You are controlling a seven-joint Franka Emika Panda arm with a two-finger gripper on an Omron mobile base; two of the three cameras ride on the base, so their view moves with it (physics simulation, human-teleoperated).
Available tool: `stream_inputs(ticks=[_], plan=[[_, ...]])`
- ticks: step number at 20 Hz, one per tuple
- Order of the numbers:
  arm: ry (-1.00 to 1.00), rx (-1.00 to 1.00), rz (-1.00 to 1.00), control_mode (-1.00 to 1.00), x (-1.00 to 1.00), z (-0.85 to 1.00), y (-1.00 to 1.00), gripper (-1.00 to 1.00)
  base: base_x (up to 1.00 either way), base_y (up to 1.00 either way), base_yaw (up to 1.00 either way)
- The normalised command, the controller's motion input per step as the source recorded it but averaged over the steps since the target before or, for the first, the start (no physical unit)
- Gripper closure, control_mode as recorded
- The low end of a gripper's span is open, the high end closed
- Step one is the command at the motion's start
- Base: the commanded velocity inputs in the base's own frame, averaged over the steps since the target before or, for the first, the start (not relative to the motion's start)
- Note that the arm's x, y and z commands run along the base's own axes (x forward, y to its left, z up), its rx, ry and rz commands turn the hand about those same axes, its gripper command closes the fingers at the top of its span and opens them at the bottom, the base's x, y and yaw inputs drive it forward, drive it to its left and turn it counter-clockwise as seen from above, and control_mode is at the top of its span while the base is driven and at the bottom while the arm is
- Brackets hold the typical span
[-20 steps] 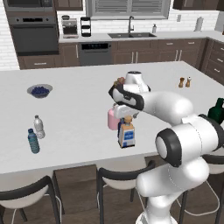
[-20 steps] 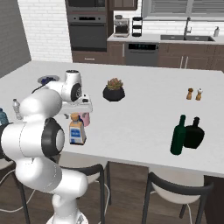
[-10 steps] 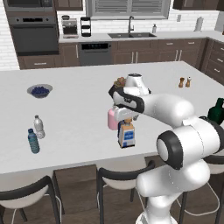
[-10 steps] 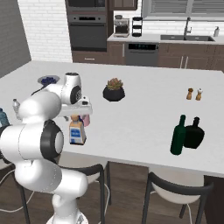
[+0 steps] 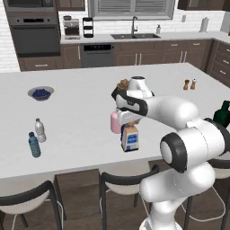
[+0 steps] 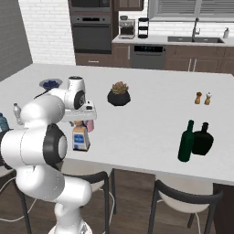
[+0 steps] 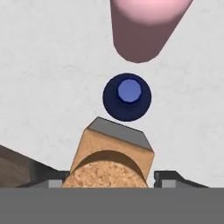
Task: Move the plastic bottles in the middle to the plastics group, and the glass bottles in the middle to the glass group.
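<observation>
Item: square clear glass bottle, blue-white label, tan cork top (image 5: 130,140), centre of frame, counter's near edge.
Neighbours: navy-blue plastic bottle (image 7: 127,96), squat pale-pink bottle (image 7: 144,26), close behind.
Gripper (image 7: 111,177): fingers spread beside the cork.
Handling: descend straight, pinch below cork, avoid nudging neighbours.

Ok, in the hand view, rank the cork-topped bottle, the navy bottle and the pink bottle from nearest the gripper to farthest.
1. cork-topped bottle: directly under the gripper, its cork between the finger tips at the bottom of the view.
2. navy bottle: just beyond it, mid-frame, seen cap-on from above.
3. pink bottle: farthest, at the top edge.
</observation>
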Motion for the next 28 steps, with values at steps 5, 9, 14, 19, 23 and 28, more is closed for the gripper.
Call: stream_inputs(ticks=[5, 9, 14, 19, 23, 28], plan=[[0.00, 0.00, 0.00, -1.00, -0.16, 0.00, -0.01, 1.00, 0.00, 0.00, 0.00], [0.00, 0.01, 0.00, -1.00, -0.20, 0.06, -0.21, 1.00, 0.00, 0.00, 0.00], [0.02, 0.01, -0.02, -1.00, -0.19, 0.20, -0.40, 1.00, 0.00, 0.00, 0.00], [0.01, 0.00, -0.10, -1.00, -0.11, 0.35, -0.51, 1.00, 0.00, 0.00, 0.00], [0.00, 0.00, -0.19, -1.00, -0.05, 0.29, -0.53, 1.00, 0.00, 0.00, 0.00], [-0.05, 0.00, -0.27, -1.00, 0.00, 0.10, -0.50, 1.00, 0.00, 0.00, 0.00]])
